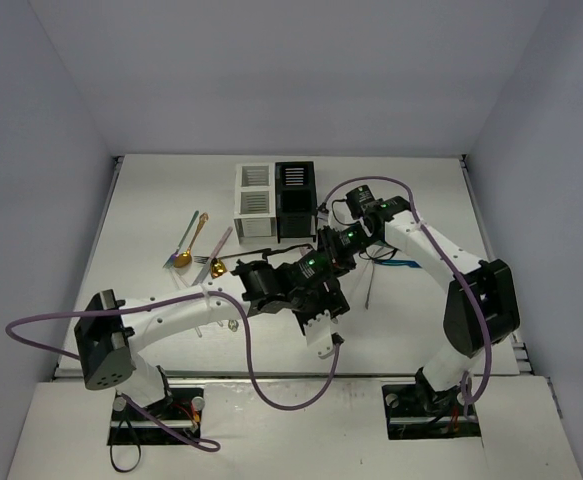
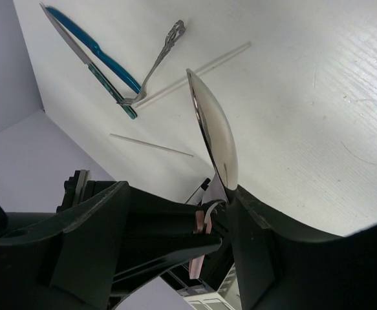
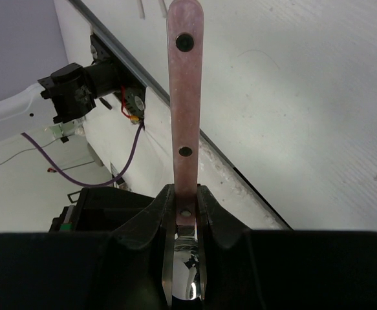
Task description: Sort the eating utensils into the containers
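Note:
A spoon with a silver bowl (image 2: 215, 139) and a pink riveted handle (image 3: 185, 97) is held above the table centre. My right gripper (image 3: 186, 208) is shut on it at the neck, bowl inward, and shows in the top view (image 1: 335, 246) too. My left gripper (image 2: 217, 221) meets it from the left (image 1: 321, 264); its jaws stand apart, with the pink handle between them. The white container (image 1: 253, 190) and the black container (image 1: 295, 187) stand joined at the back. Several utensils lie loose: a blue knife (image 2: 101, 55), a silver fork (image 2: 154, 64) and clear sticks (image 2: 194, 68).
A gold spoon (image 1: 183, 258), a teal fork (image 1: 187, 235) and a pink utensil (image 1: 219, 243) lie left of centre. A thin stick (image 1: 369, 285) lies right of the grippers. Purple cables (image 1: 251, 370) loop over the near edge by the arm bases.

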You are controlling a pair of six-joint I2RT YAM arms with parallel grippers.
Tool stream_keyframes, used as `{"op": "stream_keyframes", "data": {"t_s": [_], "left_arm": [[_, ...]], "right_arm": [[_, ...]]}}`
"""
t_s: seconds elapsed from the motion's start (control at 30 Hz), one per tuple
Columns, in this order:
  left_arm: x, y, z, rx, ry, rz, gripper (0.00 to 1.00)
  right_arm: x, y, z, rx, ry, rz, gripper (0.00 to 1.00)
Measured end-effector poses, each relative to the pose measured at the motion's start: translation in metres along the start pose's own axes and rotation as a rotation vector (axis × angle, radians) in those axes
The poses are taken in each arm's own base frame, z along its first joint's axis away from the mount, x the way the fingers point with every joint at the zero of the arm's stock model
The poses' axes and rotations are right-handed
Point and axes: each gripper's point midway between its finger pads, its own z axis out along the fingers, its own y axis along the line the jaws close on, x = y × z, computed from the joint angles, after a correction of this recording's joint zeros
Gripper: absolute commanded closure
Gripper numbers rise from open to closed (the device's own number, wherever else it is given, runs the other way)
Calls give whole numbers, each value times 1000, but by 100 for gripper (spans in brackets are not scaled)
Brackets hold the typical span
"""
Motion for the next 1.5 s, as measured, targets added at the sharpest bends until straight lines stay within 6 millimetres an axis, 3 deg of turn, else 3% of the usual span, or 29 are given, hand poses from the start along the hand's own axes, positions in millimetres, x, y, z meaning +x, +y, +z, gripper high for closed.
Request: {"op": "stream_keyframes", "data": {"t_s": [0.17, 0.3, 0.4, 0.47, 0.57, 0.63, 0.67, 0.83, 0.93, 0.97, 1.13, 1.23, 1.3, 1.37, 1.5], "left_arm": [[4, -1, 4, 10, 10, -16, 62], [5, -4, 4, 21, 17, -23, 92], [5, -8, 4, 36, 20, -26, 100], [6, -6, 4, 26, 22, -30, 100], [6, -5, 4, 23, 25, -39, 100], [5, -7, 4, 25, 22, -43, 100], [5, -8, 4, 24, 21, -42, 100], [-4, -10, -1, 12, 9, -28, 100], [-20, -8, -10, -8, -15, 2, 100], [-27, -6, -14, -21, -26, 12, 100], [-57, 10, -33, -85, -77, -42, 100], [-58, 42, -52, -173, -84, -230, 100], [-49, 73, -72, -282, -93, -393, 100], [-27, 100, -96, -405, -102, -575, 100], [44, 130, -139, -636, -86, -927, 100]], "right_arm": [[3, 10, -4, -30, -3, -19, 100], [3, 14, -8, -36, -14, -31, 100], [3, 15, -9, -37, -17, -37, 100], [4, 15, -8, -38, -16, -42, 65], [4, 17, -9, -52, -13, -52, 28], [3, 18, -9, -59, -18, -69, 13], [3, 19, -10, -67, -16, -74, 10], [-6, 21, -22, -104, -44, -81, 13], [-27, 17, -43, -143, -108, -60, 18], [-35, 13, -52, -153, -134, -50, 24], [-71, -30, -100, -123, -299, 14, 32], [-85, -60, -127, -40, -394, 42, 34], [-94, -80, -150, 29, -465, 57, 35], [-102, -99, -173, 104, -533, 65, 35], [-108, -129, -207, 252, -619, 61, 34]]}}
